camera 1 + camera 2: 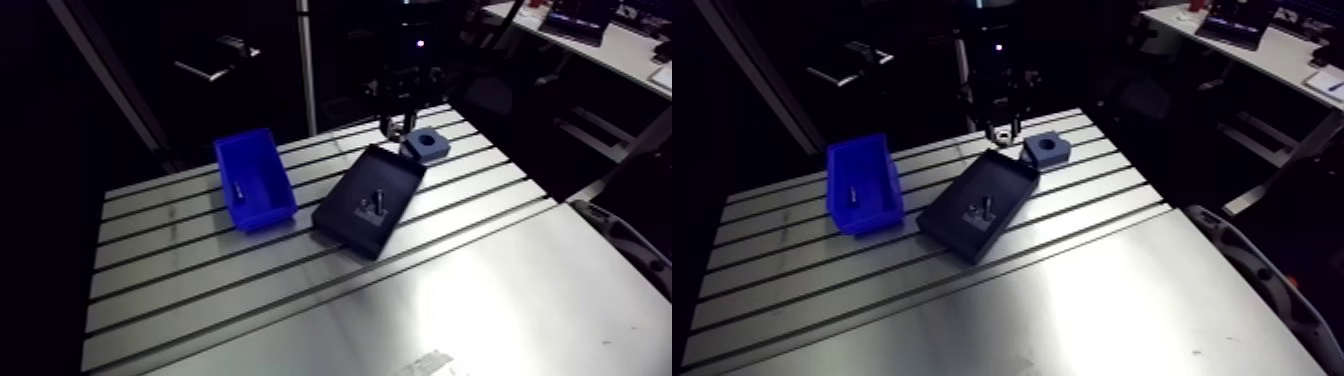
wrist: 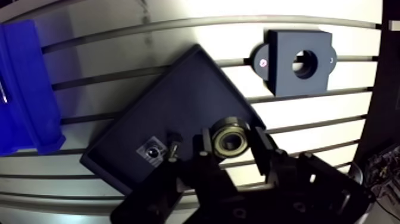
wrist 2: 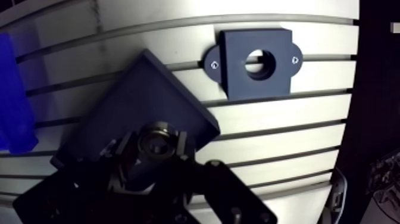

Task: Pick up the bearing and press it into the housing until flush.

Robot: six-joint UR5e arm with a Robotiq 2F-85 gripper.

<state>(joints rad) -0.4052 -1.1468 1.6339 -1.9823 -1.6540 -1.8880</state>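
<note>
Table [image 1: 500, 290]: jaws clamp bearing [image 2: 231, 140] over tray [image 2: 178, 101] edge.

blue bin [image 1: 268, 214] — small pin [image 1: 240, 187] inside | black tray [image 1: 388, 168] beside it — small parts [image 1: 372, 203] | slotted table [image 1: 480, 290]

A blue bin [image 1: 867, 220], a black tray [image 1: 1007, 180] and the blue housing [image 1: 1044, 158] sit on the slotted table [image 1: 1072, 290].
</note>
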